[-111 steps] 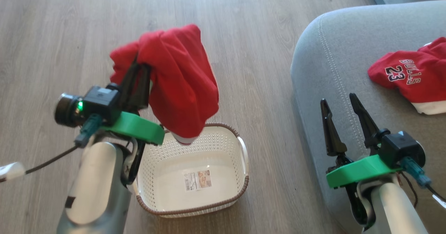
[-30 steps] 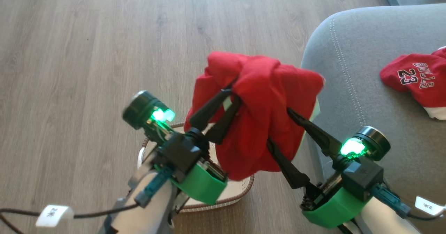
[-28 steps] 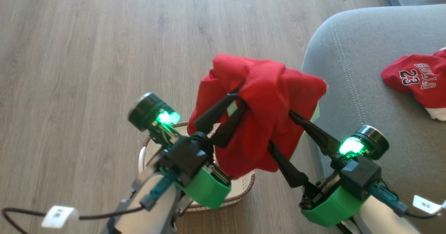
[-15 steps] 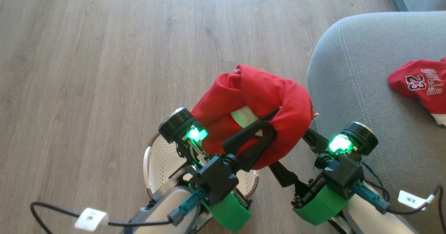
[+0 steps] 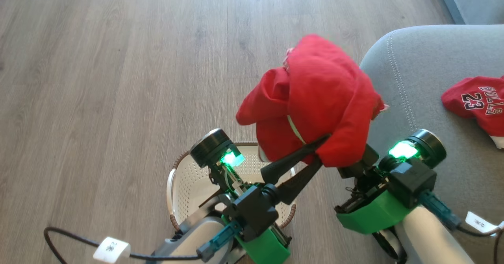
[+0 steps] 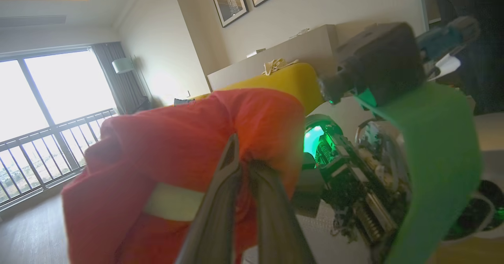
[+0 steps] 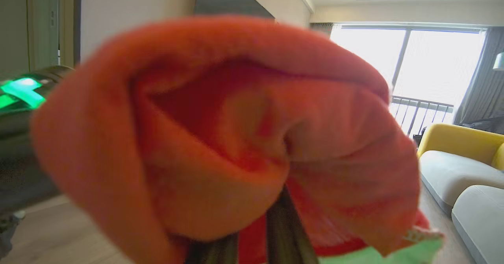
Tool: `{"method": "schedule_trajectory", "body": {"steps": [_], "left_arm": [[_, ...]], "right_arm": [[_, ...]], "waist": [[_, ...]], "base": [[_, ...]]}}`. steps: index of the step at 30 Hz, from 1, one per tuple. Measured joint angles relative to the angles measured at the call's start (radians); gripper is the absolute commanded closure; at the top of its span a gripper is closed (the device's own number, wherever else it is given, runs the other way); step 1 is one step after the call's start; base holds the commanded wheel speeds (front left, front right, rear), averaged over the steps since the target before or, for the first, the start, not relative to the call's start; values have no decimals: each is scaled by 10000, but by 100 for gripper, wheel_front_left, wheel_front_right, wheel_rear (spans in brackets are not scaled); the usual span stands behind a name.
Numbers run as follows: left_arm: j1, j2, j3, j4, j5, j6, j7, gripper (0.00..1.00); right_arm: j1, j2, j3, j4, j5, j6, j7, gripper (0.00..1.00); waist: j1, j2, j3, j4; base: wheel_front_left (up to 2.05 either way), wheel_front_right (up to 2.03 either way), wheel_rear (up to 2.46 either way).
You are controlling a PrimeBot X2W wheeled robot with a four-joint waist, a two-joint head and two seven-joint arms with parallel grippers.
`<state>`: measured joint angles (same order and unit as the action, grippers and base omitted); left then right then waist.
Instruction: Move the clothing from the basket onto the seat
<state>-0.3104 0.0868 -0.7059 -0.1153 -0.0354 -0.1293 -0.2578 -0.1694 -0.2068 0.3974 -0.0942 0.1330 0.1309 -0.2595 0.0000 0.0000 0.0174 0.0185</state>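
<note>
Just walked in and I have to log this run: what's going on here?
The robot has a red garment up in the air. The left gripper is shut on its lower fold. The right gripper has its fingers close together, buried in the fabric beside it. The bundle hangs above the floor, between the basket, whose visible part has no clothing in it, and the grey seat. A red jersey numbered 23 already lies on the seat.

Daylight pours through the window (image 6: 59, 91), blown out white (wrist views bow at the edges); the red garment (image 7: 220, 138) close up blurs, orange-tinted.
</note>
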Motion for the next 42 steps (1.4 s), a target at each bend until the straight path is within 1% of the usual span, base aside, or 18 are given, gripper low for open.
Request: {"method": "schedule_trajectory", "body": {"steps": [8,9,10,11,12,19,24,29,36,42], "left_arm": [[3,-12,-44,-6,-25,0,-2,100],[3,-15,-38,-23,-79,0,-4,82],[3,-21,-27,-52,-86,0,-4,53],[3,-23,-19,-69,-86,0,-4,21],[3,-25,-6,-73,-86,2,-4,1],[4,-46,56,-71,-73,0,-4,0],[43,-65,211,-12,-73,0,-2,0],[52,-82,280,77,-75,0,-2,0],[106,-65,291,428,-75,0,-2,0],[424,82,236,836,-81,-2,0,0]], "right_arm": [[193,439,-437,-234,-2,0,2,100],[193,483,-466,-318,-4,0,15,100],[193,512,-506,-387,-10,0,15,100],[193,518,-546,-462,-13,0,15,100],[193,518,-594,-541,-15,0,15,100],[192,543,-802,-920,-299,0,15,100],[192,729,-1152,-1110,-456,0,15,100],[192,757,-1580,-1120,-543,0,15,100],[181,752,-2075,-1250,-644,0,15,100],[172,740,-2456,-1375,-800,0,13,100]], "waist": [[0,0,61,28],[0,0,66,26],[0,0,72,26],[0,0,78,23],[0,0,82,21],[0,0,72,2],[0,0,69,-1],[0,0,73,-3],[0,0,56,-66],[0,0,83,-224]], "base": [[0,0,0],[0,0,0],[0,0,0],[0,0,0],[0,0,0],[0,0,0],[0,0,0],[0,0,0],[0,0,0],[0,0,0]]}}
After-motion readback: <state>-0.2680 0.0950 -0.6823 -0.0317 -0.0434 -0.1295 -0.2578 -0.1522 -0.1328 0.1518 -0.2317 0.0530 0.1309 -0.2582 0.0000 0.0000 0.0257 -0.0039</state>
